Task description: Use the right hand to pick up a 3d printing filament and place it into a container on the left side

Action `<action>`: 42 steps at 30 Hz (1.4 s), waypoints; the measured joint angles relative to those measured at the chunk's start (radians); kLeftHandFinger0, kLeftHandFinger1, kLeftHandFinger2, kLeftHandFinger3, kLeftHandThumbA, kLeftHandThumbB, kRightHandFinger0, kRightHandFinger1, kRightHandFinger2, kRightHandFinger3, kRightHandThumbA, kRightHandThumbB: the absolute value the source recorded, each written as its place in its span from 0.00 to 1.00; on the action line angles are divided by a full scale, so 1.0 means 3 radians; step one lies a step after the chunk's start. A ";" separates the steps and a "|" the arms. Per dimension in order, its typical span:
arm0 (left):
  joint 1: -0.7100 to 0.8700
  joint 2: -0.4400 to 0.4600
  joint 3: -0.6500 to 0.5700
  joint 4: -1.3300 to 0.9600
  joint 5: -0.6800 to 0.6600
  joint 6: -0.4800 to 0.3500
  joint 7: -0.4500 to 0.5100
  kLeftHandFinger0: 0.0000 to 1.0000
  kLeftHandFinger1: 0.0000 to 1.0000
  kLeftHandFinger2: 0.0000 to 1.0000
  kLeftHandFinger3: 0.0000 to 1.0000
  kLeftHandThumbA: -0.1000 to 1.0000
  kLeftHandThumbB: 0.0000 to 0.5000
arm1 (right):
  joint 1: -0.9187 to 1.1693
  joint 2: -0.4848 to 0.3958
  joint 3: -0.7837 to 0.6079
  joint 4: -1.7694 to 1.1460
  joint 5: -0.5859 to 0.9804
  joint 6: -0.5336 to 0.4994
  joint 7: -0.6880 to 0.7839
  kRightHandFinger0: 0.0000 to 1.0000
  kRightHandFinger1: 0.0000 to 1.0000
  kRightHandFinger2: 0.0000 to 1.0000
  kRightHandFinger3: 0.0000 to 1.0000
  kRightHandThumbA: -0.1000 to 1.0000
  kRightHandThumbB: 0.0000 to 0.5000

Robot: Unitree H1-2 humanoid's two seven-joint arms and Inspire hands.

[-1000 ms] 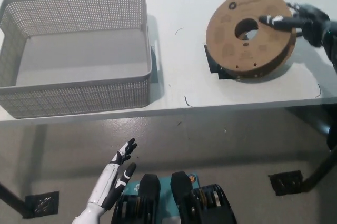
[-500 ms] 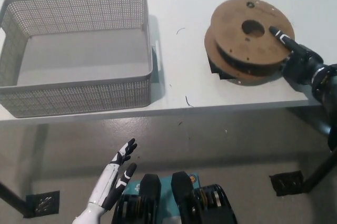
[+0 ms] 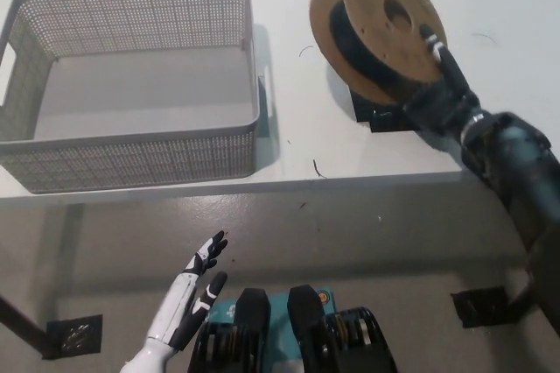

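**Spool held tilted, right of the basket**

Below the grey mesh basket, the white left robot hand rests with fingers spread. Right of the basket, above the tabletop, the black right robot hand grips the tilted cardboard filament spool.

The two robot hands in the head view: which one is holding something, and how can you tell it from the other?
The black right hand: it grips the filament spool, tilted up off the table. The white left hand hangs open below the table edge.
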 measured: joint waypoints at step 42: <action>-0.0061 0.0061 -0.0018 -0.0002 0.0045 0.0013 -0.0044 1.00 1.00 1.00 1.00 1.00 0.42 | -0.1002 0.1065 0.3022 -0.0089 -0.0725 -0.0409 -0.0804 1.00 1.00 1.00 1.00 0.56 0.80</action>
